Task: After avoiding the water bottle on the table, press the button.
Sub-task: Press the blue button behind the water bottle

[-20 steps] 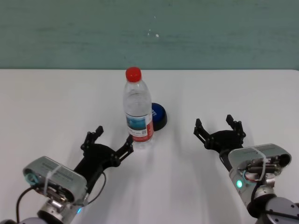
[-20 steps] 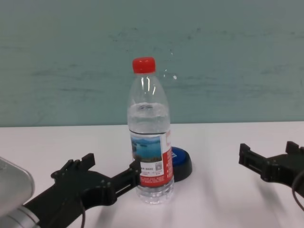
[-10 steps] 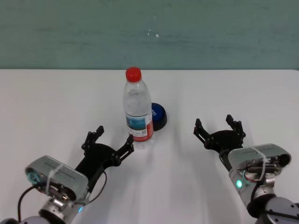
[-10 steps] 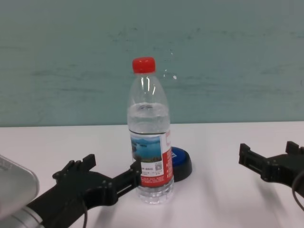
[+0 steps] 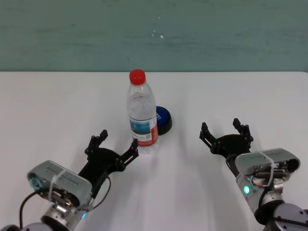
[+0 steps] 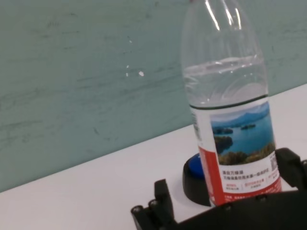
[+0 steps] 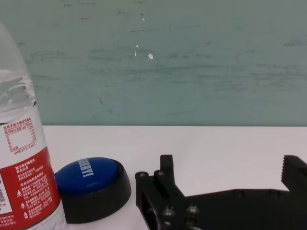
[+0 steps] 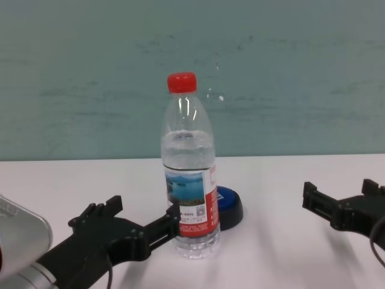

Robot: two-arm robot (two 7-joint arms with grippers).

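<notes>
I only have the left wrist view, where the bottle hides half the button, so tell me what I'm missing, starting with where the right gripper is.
Observer: The right gripper hovers open over the table, to the right of the button, with nothing between them.
Operator: And the bottle's top?
Observer: The water bottle stands upright, red cap on.
Operator: How close is my left gripper?
Observer: The left gripper is open; its right fingertip is at the bottle's label, though contact cannot be confirmed.

black two-fingered grippers on silver wrists with black cables.
</notes>
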